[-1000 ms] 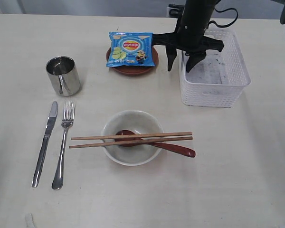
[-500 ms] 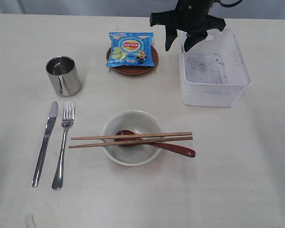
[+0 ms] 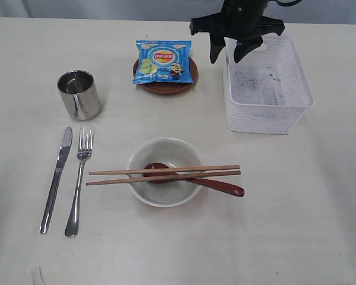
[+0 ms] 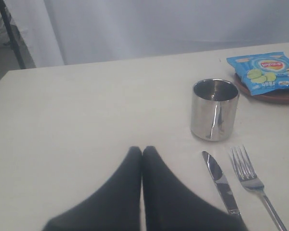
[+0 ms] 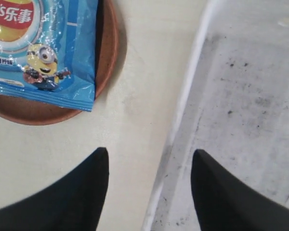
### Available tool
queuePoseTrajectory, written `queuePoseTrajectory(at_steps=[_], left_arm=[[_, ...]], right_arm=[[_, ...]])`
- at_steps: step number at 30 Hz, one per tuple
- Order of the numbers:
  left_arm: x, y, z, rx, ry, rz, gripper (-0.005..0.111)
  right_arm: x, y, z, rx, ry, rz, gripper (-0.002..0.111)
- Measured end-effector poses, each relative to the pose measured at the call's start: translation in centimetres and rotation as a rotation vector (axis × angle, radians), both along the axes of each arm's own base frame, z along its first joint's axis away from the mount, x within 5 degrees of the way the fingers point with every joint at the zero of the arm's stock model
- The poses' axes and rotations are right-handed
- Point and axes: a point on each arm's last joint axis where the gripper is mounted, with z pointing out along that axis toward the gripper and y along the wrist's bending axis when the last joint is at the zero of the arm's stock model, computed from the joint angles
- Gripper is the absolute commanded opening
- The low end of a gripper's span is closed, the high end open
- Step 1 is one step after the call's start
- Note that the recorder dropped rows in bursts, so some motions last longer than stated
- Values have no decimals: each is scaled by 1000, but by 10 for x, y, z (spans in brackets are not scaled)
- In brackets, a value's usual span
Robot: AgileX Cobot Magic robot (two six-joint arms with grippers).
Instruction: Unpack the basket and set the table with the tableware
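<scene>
The white basket (image 3: 267,113) stands empty at the back right of the table (image 3: 296,225). My right gripper (image 3: 229,54) hangs open, its two fingers straddling the basket's left rim (image 5: 183,110) with nothing between them. The brown plate (image 3: 164,88) carries the blue snack packet (image 3: 164,61). The steel cup (image 3: 79,95), knife (image 3: 56,178) and fork (image 3: 80,178) lie at the left. Chopsticks (image 3: 163,173) rest across the off-white bowl (image 3: 164,193), and the dark red spoon (image 3: 222,187) lies in it. My left gripper (image 4: 142,150) is shut and empty, short of the cup (image 4: 214,109).
In the left wrist view the knife (image 4: 220,183) and fork (image 4: 253,180) lie beside my fingers, with the packet (image 4: 264,72) on the plate (image 4: 272,97) beyond. The basket floor (image 5: 250,96) is speckled with dark specks. A pale curtain backs the table's far edge.
My right gripper has risen and drawn back from low over the basket's left wall to its far left corner, staying open. Nothing on the table has moved.
</scene>
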Motion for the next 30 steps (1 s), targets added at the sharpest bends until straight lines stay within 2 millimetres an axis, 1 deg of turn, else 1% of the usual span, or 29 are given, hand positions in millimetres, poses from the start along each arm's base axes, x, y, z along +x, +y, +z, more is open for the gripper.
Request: queuePoseTrajectory(at_steps=[4,7,13,19,21,22,23,24,25,26,27,28,30], left_arm=[[0,0,0,0,0,0,0],[0,0,0,0,0,0,0],[0,0,0,0,0,0,0],[0,0,0,0,0,0,0],[0,0,0,0,0,0,0],[0,0,0,0,0,0,0],[0,0,0,0,0,0,0],[0,0,0,0,0,0,0],[0,0,0,0,0,0,0],[0,0,0,0,0,0,0],[0,0,0,0,0,0,0],[0,0,0,0,0,0,0],[0,0,0,0,0,0,0]], right_arm=[[1,-1,0,-7,-13,-2,50],[1,2,-2,18,-7,-8,50],[3,5,-17,35,26,4,50],[5,6,-17,40,10,22,50],[3,6,-8,44,-13,41,50],[2,5,2,49,-32,49,48],[1,5,8,53,-45,52,42],[-2,4,20,58,-69,64,38],[-4,3,28,61,-83,71,26],[-9,1,44,67,-110,85,12],[-14,-1,62,77,-143,91,4],[-17,-2,70,84,-156,91,0],[-27,-4,97,124,-205,93,0]])
